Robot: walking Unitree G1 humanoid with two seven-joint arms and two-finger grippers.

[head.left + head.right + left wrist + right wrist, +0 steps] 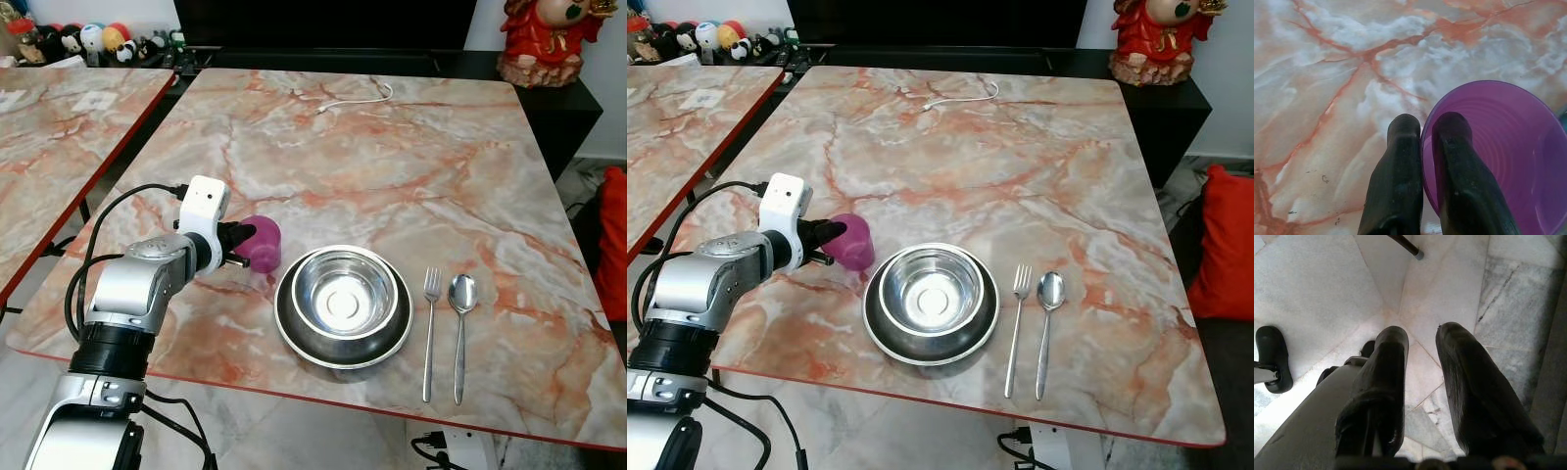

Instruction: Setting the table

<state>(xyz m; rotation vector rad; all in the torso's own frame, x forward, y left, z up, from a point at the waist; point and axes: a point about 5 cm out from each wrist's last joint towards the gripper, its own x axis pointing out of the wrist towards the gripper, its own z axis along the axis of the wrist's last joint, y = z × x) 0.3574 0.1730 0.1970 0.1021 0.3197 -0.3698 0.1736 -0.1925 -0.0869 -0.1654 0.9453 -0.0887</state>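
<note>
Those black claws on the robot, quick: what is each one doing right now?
Left gripper: shut on the purple cup's rim, one finger inside, one outside.
Right gripper: open, holding nothing, pointing at the floor.

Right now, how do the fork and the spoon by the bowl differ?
The fork ends in tines; the spoon ends in a rounded oval bowl. The fork lies nearer the steel bowl; the spoon lies on its far side, toward the table's right edge. The spoon's handle reaches slightly closer to the front edge than the fork's. Both are silver, lie flat, roughly parallel, heads pointing away from the robot.
</note>
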